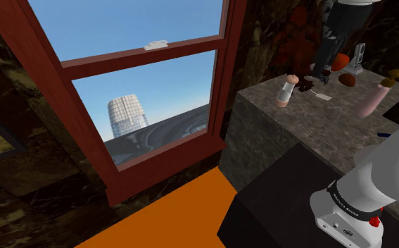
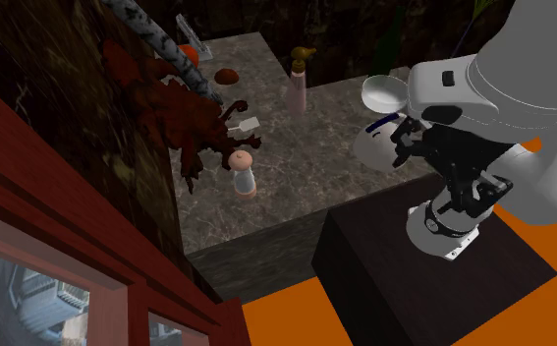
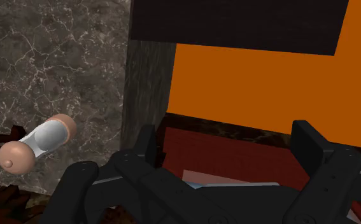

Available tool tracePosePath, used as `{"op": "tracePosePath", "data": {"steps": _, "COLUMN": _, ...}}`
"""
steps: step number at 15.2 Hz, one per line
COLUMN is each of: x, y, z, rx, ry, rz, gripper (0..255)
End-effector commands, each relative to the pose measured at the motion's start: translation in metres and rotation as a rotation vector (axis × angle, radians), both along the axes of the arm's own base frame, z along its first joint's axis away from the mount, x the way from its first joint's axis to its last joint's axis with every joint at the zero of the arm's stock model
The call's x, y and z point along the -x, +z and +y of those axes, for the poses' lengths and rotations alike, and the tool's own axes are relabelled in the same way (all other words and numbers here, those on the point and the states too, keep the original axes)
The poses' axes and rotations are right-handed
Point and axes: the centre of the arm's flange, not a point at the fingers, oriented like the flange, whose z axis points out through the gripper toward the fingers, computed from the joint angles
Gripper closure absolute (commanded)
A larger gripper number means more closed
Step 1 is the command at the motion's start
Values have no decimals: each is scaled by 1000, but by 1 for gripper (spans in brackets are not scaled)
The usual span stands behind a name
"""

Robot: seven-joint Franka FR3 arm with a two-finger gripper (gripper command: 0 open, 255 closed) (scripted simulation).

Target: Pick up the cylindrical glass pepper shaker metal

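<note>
The pincer [image 3: 228, 137] is open: in the wrist view its two black fingers [image 3: 309, 143] stand well apart with nothing between them, and through the gap show a strip of red window frame and the orange floor [image 3: 255, 83]. The pepper shaker [image 1: 284, 91] stands upright on the marbled grey tabletop [image 1: 338, 113], near the corner closest to the window [image 1: 141, 56] at the shoulder view's left. It has a pale body with peach-coloured ends. In the second exterior view the shaker [image 2: 243, 172] stands just beside a dark red leafy shape [image 2: 183, 113] against the wall, well apart from the white arm [image 2: 522, 108], which hangs over the dark box stand [image 2: 414, 285] at that view's right. In the wrist view the shaker [image 3: 35, 143] lies off to one side of the pincer, beyond the left finger, untouched by either one. A taller pinkish bottle [image 1: 371, 100] stands farther along the tabletop, well apart from the shaker. Through the window are blue sky and a pale round tower [image 1: 127, 113].
</note>
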Motion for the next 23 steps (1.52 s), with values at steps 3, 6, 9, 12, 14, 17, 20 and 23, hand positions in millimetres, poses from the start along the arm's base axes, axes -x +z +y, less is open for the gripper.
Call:
{"op": "tracePosePath", "data": {"steps": 3, "x": -15, "y": -10, "z": -21, "rx": -3, "ry": -6, "rz": 7, "gripper": 0}}
{"op": "tracePosePath", "data": {"steps": 6, "x": -37, "y": -26, "z": -51, "rx": -7, "ry": -14, "rz": 16, "gripper": 0}}
{"op": "tracePosePath", "data": {"steps": 9, "x": -58, "y": -42, "z": -82, "rx": -11, "ry": -23, "rz": 26, "gripper": 0}}
{"op": "tracePosePath", "data": {"steps": 12, "x": -79, "y": -59, "z": -114, "rx": -16, "ry": -32, "rz": 36, "gripper": 0}}
{"op": "tracePosePath", "data": {"steps": 14, "x": -93, "y": -70, "z": -134, "rx": -18, "ry": -37, "rz": 43, "gripper": 0}}
{"op": "tracePosePath", "data": {"steps": 17, "x": -113, "y": -87, "z": -166, "rx": -23, "ry": -46, "rz": 52, "gripper": 0}}
{"op": "tracePosePath", "data": {"steps": 20, "x": -133, "y": -104, "z": -197, "rx": -27, "ry": -54, "rz": 62, "gripper": 0}}
{"op": "tracePosePath", "data": {"steps": 23, "x": -153, "y": -122, "z": -229, "rx": -31, "ry": -63, "rz": 72, "gripper": 0}}
